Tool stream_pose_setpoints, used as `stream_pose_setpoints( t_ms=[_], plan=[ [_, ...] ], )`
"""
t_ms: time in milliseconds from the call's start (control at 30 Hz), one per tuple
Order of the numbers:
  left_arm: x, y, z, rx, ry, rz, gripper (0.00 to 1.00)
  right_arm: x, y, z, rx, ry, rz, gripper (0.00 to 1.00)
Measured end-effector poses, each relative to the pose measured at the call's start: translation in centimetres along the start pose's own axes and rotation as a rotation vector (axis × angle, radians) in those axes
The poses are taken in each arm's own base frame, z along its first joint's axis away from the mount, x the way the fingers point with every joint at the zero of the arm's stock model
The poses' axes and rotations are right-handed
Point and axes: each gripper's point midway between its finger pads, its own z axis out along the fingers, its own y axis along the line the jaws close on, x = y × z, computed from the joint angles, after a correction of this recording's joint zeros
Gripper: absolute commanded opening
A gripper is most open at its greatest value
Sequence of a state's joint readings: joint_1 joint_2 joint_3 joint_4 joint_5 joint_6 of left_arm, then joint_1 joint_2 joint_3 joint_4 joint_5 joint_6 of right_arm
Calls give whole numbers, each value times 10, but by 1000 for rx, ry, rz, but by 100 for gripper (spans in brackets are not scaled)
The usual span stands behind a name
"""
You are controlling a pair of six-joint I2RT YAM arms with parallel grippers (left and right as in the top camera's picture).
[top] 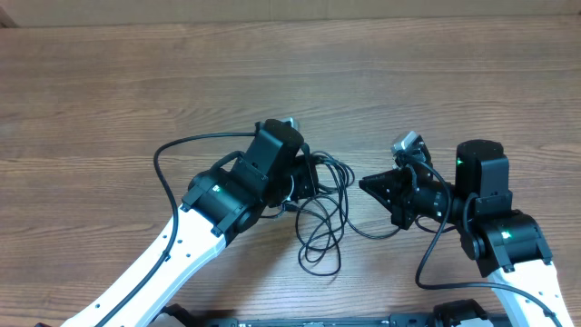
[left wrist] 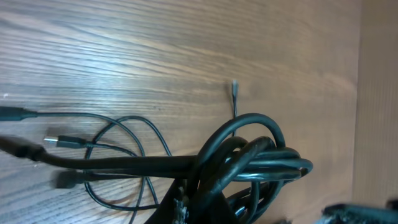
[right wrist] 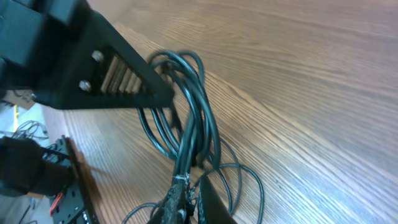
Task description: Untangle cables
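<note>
Cables (top: pixel 325 213) bunched mid-way across the desk (top: pixel 136 82). Left gripper (top: pixel 304 177) sits over the tangle's left side, likely anchoring it; it is closed. Right gripper (top: pixel 374 187) wide open just right, holding nothing, placed to take a loop.

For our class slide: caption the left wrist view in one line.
Looped black cable bundle close above a wooden table, with a silvery plug lying at left.

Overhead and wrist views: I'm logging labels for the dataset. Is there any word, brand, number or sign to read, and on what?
None: no readable text in any view.
The cables and the plug show no legible marking.
The green lights are plain dots, not signs.
</note>
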State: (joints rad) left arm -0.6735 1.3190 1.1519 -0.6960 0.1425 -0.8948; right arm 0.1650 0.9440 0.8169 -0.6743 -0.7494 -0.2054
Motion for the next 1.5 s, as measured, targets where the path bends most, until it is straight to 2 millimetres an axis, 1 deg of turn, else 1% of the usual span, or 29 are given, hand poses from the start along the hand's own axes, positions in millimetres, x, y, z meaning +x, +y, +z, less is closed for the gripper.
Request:
stream_pose_setpoints(
  t_ms=[67, 100, 133, 200, 233, 267, 333, 400, 567, 700, 867, 1033, 1300, 1500],
  plan=[
    [-3, 2, 0, -13, -17, -38, 4, 3, -5, 0, 27, 11, 21, 4],
    [-4, 2, 0, -15, -22, -47, 4, 4, -7, 0, 39, 16, 28, 13],
    [-4, 2, 0, -13, -25, -52, 4, 5, -8, 0, 51, 20, 36, 29],
    [-6, 0, 0, -3, -30, -46, 4, 6, -11, 0, 68, 23, 50, 53],
    [-6, -2, 0, 4, -29, -41, 4, 6, -13, -1, 75, 23, 54, 62],
    [-6, -5, 0, 17, -29, -32, 4, 6, -13, -1, 79, 23, 51, 70],
    [-6, -12, 0, 49, -20, -5, 4, 5, -14, -1, 84, 21, 54, 74],
    [-3, -18, -1, 83, -3, 21, 4, 3, -15, -1, 91, 14, 46, 76],
    [2, -25, -2, 122, 31, 49, 4, -4, -20, -1, 114, -12, 22, 76],
    [6, -28, -2, 133, 46, 56, 4, -9, -30, -3, 173, -26, 7, 76],
    [15, -36, -1, 152, 64, 83, 4, -8, -40, -5, 229, -22, 11, 75],
    [18, -48, -2, 193, 58, 120, 4, -8, -43, -6, 251, -21, 11, 74],
    [23, -58, -5, 246, 83, 155, 4, -7, -47, -7, 271, -19, 13, 74],
    [27, -69, -8, 303, 106, 176, 5, -7, -50, -7, 290, -18, 12, 78]
  ],
)
